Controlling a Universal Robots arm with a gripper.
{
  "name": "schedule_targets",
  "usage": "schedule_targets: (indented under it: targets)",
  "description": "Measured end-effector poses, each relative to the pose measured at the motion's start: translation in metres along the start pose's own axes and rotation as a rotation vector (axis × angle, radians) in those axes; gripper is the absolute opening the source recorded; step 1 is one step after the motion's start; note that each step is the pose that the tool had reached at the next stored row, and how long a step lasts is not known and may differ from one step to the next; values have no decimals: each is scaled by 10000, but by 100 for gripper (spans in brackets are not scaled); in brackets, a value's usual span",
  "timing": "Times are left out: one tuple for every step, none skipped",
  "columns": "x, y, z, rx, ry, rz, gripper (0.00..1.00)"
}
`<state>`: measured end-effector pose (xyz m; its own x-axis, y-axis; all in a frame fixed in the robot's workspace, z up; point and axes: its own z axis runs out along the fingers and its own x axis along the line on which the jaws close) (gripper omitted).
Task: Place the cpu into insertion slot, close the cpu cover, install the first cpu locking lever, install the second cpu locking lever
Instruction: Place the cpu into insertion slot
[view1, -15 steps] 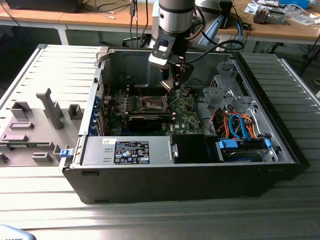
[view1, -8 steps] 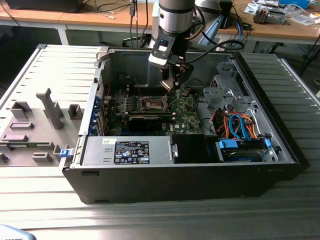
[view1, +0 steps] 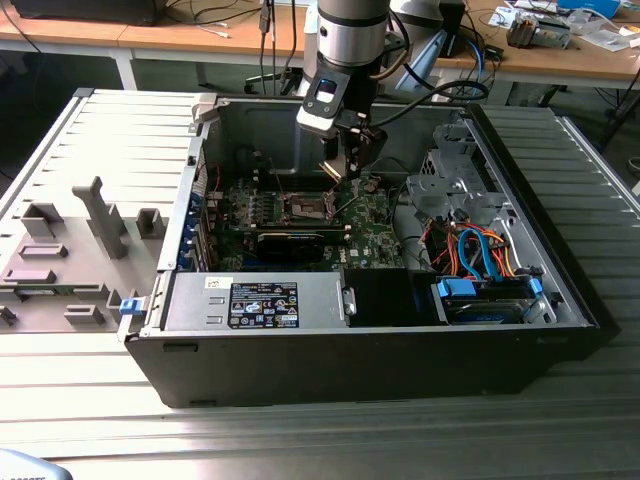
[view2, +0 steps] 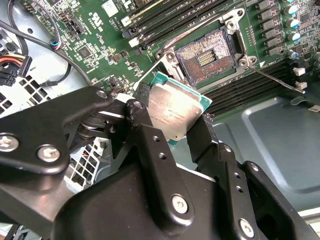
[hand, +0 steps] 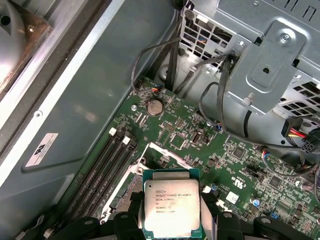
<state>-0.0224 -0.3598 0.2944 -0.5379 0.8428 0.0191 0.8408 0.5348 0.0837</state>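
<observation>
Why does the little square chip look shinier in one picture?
In the second wrist view the cpu catches the light, showing pale glare patches; in the first wrist view it looks evenly lit and dull grey; in the exterior view the insertion slot lies in dim shade inside the computer case.

We see bright, even room light, a soft glare on the cpu (view2: 175, 112) (hand: 171, 207) face in both wrist views, and shadow inside the computer case (view1: 400, 360).
</observation>
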Motion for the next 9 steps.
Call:
schedule_targets:
  targets:
    - [0, 0, 0, -1, -1, 8, 54]
    - [0, 0, 0, 0, -1, 13, 54]
    - [0, 0, 0, -1, -1, 18, 54]
    - [0, 0, 0, -1, -2, 25, 54]
    - [0, 0, 0, -1, -2, 30, 54]
    - [0, 0, 0, -1, -3, 37, 54]
    - [0, 0, 0, -1, -3, 42, 54]
    - [0, 0, 0, -1, -4, 54, 54]
    - [0, 0, 0, -2, -5, 63, 54]
